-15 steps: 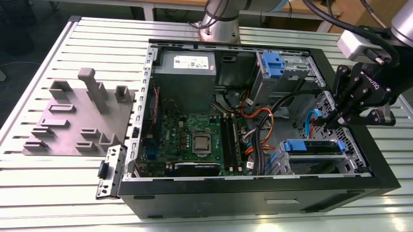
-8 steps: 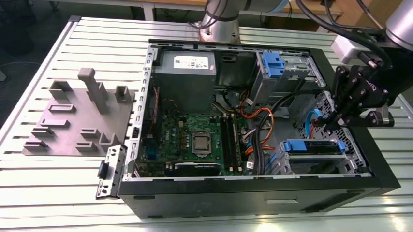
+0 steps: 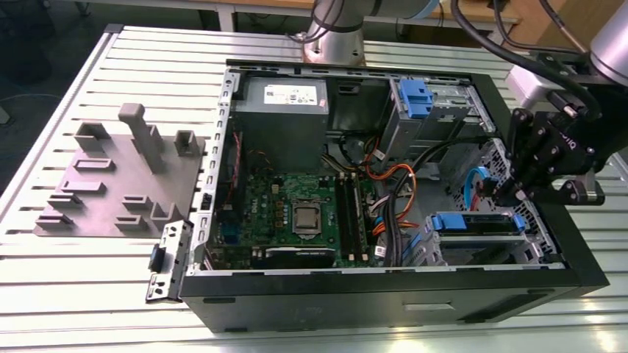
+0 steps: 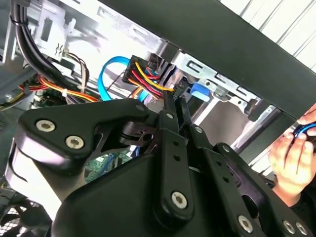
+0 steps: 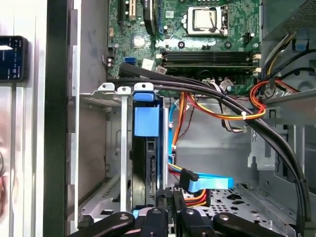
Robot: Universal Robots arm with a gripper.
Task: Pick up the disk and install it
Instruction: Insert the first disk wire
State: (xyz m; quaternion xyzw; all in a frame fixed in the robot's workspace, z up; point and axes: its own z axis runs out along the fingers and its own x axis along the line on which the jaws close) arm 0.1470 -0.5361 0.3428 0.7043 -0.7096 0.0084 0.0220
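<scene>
The gripper (image 5: 171, 198) has its fingers pressed nearly together with something small probably caught between them, and its tips sit just over the drive cage at the open case's (image 3: 393, 298) corner. The disk (image 5: 146, 150) is directly ahead of the tips, standing edge-on in a cage slot with its blue bracket's tab on the end away from the fingers, so it looks seated or nearly so. How deep it sits I cannot tell. In my judgement the nearest hazard is wiring. The blue data cable (image 5: 210, 181) and the red, yellow and orange power wires (image 4: 148, 79) lie right beside the fingertips. Any sideways drift could snag a connector or pinch a wire against the cage's metal edge. If the disk is skewed in its rails, a push could jam the bracket instead of latching it. A little farther out, beyond the case wall, a person's hand (image 4: 290, 153) holds something blue close to the arm, which risks contact. The thick black cable bundle (image 5: 222, 96) crosses farther off, in front of the motherboard (image 3: 294, 213). As for writing, the power supply (image 3: 282, 99) on the far side carries a white label, but I can make out none of its print.
</scene>
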